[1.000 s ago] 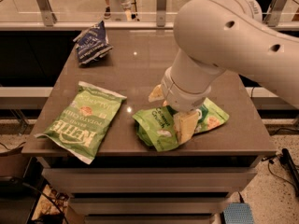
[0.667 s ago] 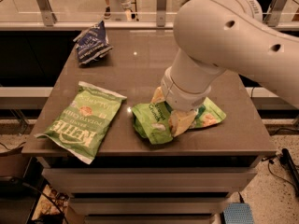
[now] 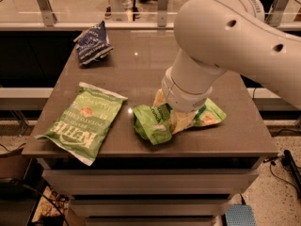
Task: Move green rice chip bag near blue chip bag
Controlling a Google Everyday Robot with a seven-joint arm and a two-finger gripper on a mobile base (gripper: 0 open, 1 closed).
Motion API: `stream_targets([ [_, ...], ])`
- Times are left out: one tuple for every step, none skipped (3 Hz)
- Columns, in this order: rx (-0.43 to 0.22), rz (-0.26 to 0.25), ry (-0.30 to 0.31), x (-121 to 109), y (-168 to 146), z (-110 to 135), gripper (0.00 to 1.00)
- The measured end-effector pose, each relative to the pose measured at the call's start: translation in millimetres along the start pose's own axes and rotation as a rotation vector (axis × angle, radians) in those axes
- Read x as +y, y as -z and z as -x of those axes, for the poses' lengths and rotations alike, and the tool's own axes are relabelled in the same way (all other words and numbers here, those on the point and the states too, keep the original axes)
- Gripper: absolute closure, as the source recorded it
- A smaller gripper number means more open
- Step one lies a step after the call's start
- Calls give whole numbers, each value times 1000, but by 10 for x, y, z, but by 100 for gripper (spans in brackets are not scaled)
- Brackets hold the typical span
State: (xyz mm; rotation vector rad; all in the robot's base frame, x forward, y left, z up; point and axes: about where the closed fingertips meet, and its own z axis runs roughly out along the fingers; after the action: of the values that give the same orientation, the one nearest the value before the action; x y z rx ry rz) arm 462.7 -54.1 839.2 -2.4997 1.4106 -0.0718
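Observation:
The green rice chip bag lies crumpled near the front middle of the dark table, its right end sticking out from under the arm. My gripper comes down onto the middle of this bag, and its tan fingers pinch the bag. The large white arm hides the bag's centre. The blue chip bag sits at the table's far left corner, well away from the gripper.
A flat light green KETTLE bag lies at the front left, its corner hanging over the table edge. A glass rail with metal posts runs behind the table. A blue object sits on the floor.
The green rice chip bag has shifted slightly away from the front edge. The bag looks more bunched up. The other bags have not moved.

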Motion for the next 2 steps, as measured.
stream_targets([
  [1,-1,1,0,6,5,100],
  [1,-1,1,0,6,5,100],
])
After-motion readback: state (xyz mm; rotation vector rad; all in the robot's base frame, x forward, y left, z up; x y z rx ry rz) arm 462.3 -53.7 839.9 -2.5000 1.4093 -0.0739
